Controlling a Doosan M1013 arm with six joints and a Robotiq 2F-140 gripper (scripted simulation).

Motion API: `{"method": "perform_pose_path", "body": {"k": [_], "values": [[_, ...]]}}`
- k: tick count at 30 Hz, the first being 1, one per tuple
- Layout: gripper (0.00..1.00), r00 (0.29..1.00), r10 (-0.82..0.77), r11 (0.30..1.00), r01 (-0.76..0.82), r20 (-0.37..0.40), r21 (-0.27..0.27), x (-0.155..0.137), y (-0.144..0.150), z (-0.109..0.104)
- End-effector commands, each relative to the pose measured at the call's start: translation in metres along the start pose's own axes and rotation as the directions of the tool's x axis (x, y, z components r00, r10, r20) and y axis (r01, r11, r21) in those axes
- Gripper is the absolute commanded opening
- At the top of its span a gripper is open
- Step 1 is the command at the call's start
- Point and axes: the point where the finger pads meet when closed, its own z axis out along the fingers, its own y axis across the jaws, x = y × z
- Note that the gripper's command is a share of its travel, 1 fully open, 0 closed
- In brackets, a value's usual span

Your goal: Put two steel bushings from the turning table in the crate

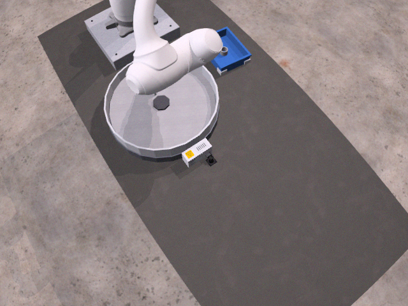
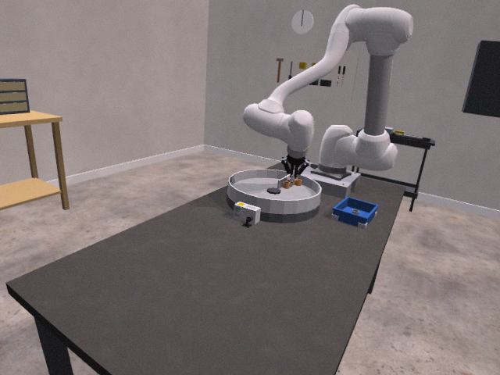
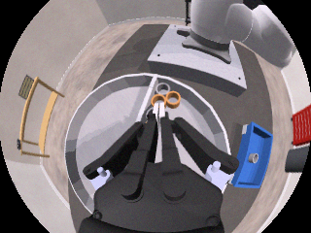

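The round grey turning table (image 1: pixel 161 110) stands in front of the arm's base. My gripper (image 3: pixel 159 109) reaches down to its far side, hidden under the arm in the top view. The fingers are shut on a small steel bushing (image 3: pixel 158 108), which still rests on the table. Two orange bushings (image 3: pixel 157 99) (image 3: pixel 173 97) stand right beside the fingertips, and they also show in the side view (image 2: pixel 287 184) (image 2: pixel 298 182). A grey ring (image 3: pixel 163 85) lies just behind them. The blue crate (image 1: pixel 232 49) holds one steel bushing (image 1: pixel 224 50).
A dark octagonal hub (image 1: pixel 160 102) marks the turning table's middle. A white control box (image 1: pixel 196 152) with a small black part sits at the table's front rim. The arm's grey base plate (image 1: pixel 131 31) stands behind the turning table, and the crate lies to its right.
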Motion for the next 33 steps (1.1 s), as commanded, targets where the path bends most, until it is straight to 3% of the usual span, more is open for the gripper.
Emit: {"method": "perform_pose_path", "body": {"k": [1,33], "values": [[0.0,1.0,0.0,1.0,0.0,0.0,0.001,0.0,-0.0006,-0.0001],[0.0,1.0,0.0,1.0,0.0,0.0,0.001,0.0018,-0.0007,-0.0022]]}}
